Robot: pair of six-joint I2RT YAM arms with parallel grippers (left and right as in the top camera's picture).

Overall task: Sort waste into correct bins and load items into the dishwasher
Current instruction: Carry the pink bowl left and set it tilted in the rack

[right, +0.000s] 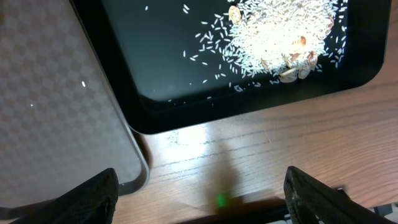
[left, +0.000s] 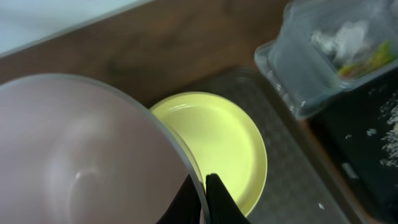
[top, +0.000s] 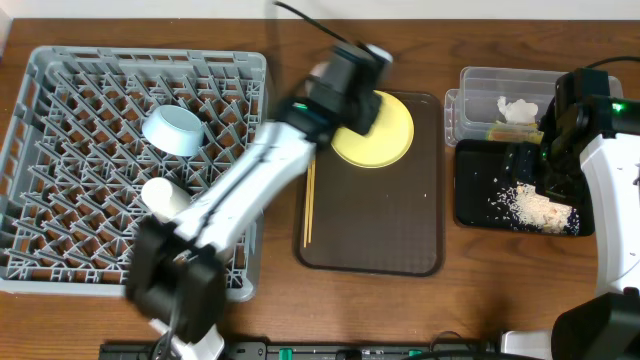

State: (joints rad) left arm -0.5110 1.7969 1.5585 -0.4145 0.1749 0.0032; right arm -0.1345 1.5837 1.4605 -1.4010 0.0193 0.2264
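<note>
Brown wooden table (top: 510, 285), grain running lengthwise.
- Big square grey plastic dish rack (top: 100, 57) with upright pegs: fills the left end.
- Dark brown rectangular serving tray (top: 380, 220): middle of the table, just beside the rack.
- Clear rectangular plastic tub (top: 480, 90): toward the far right corner.
- Shallow black rectangular tray (top: 475, 180): right side, just in front of the tub.

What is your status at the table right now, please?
Left gripper shut on white bowl rim, above yellow plate. Right gripper open, beside black tray. Nothing blocking seen.

Bright, even lt; white bowl (left: 81, 155) blurry.
</note>
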